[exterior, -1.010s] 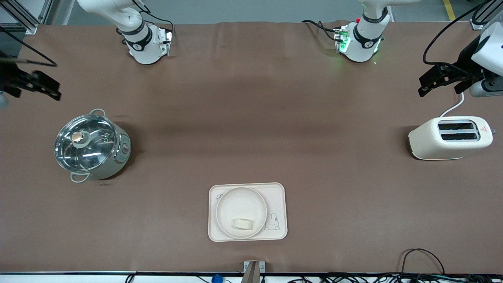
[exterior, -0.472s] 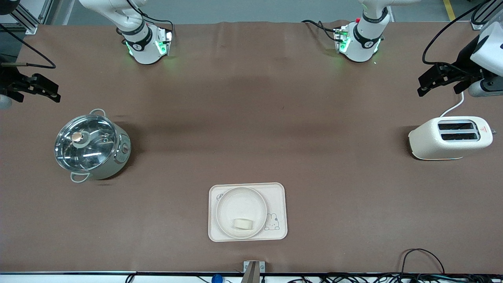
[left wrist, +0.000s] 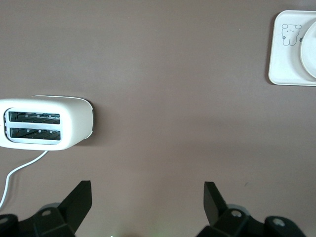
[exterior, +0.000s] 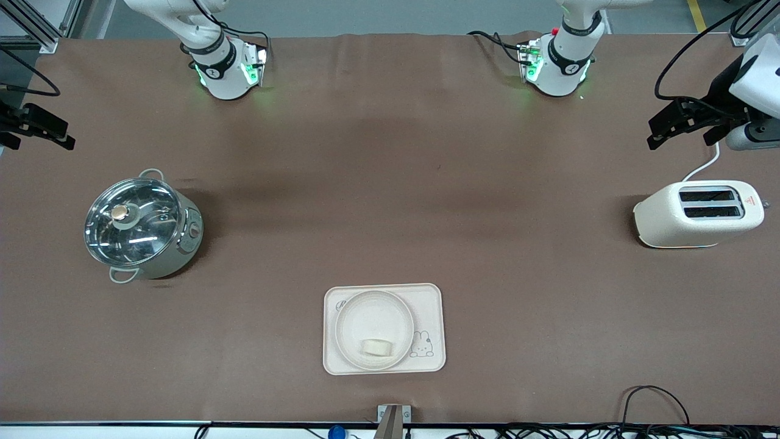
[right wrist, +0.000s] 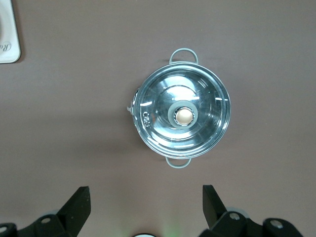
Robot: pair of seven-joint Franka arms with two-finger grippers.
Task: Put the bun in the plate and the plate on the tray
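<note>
The bun (exterior: 378,347) lies in the round plate (exterior: 348,323). The plate sits on the rabbit-printed tray (exterior: 429,302) near the table's front edge. A corner of the tray (left wrist: 284,54) and the plate's rim (left wrist: 308,52) show in the left wrist view; a tray corner (right wrist: 7,34) shows in the right wrist view. My left gripper (exterior: 664,129) is open and empty, high over the table above the toaster end. My right gripper (exterior: 42,129) is open and empty, high over the table at the pot end.
A steel pot with a glass lid (exterior: 141,228) stands toward the right arm's end, also in the right wrist view (right wrist: 181,116). A white toaster (exterior: 698,213) with a cord stands toward the left arm's end, also in the left wrist view (left wrist: 47,123).
My right gripper has drawn back toward the table's edge at the pot end. The left arm, bun, plate and tray have not moved.
</note>
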